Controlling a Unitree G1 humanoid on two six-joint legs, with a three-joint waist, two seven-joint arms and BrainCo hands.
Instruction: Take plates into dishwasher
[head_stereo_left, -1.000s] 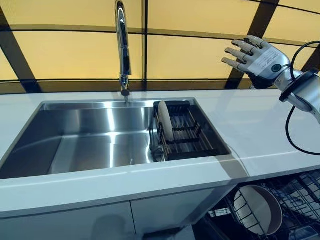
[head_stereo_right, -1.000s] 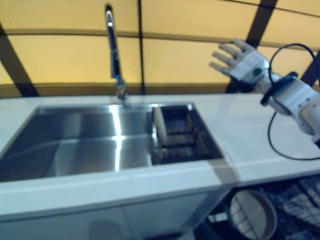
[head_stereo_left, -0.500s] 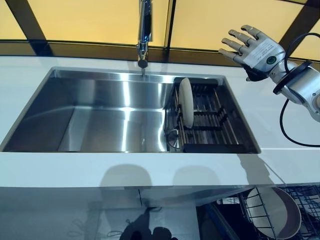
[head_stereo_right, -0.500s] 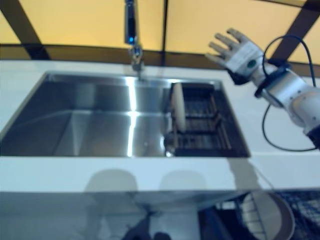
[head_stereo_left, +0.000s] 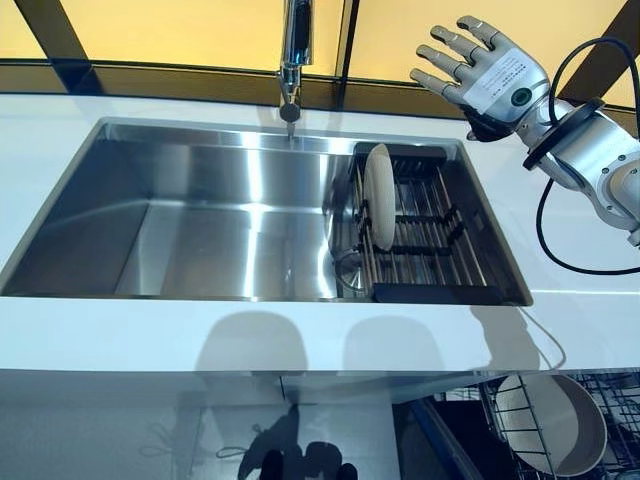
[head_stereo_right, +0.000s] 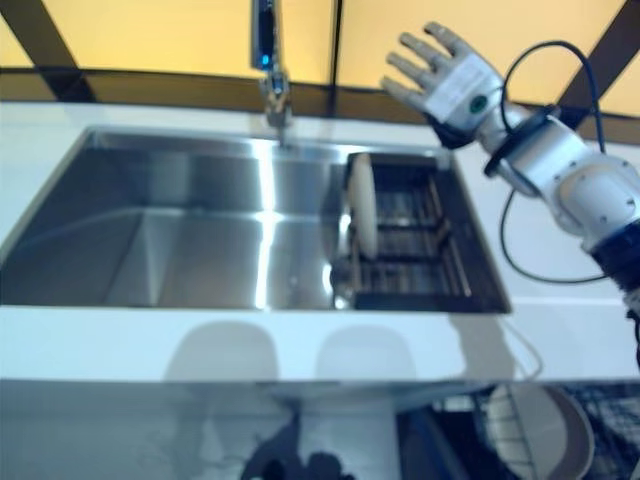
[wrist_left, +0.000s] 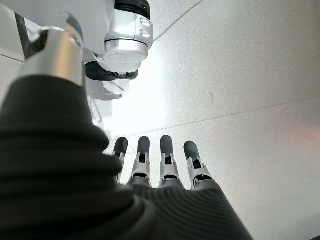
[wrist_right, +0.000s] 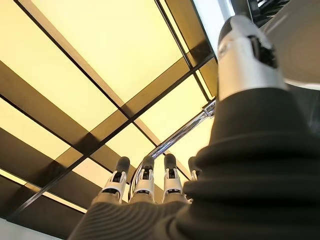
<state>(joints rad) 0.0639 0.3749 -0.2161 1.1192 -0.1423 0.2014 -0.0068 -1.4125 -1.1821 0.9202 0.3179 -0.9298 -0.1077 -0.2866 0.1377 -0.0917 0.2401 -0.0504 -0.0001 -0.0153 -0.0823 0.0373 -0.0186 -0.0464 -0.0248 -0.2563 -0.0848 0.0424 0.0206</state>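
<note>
A white plate (head_stereo_left: 379, 210) stands on edge in the dark wire rack (head_stereo_left: 425, 243) at the right end of the steel sink (head_stereo_left: 180, 215). Another pale plate (head_stereo_left: 549, 423) stands in the dishwasher rack (head_stereo_left: 605, 405) below the counter at the lower right. My right hand (head_stereo_left: 482, 73) is raised above the back of the counter, up and to the right of the sink rack, open with fingers spread and holding nothing. My left hand (wrist_left: 160, 170) shows only in its wrist view, fingers straight over the pale floor, empty.
A chrome tap (head_stereo_left: 293, 55) rises behind the sink. The white counter (head_stereo_left: 300, 335) runs along the front and right. Yellow panels with dark frames (head_stereo_left: 180, 30) back the counter.
My right hand has shifted left and a little lower, nearer the spot above the sink rack. The camera has tilted down since a second ago, so the whole scene has shifted.
</note>
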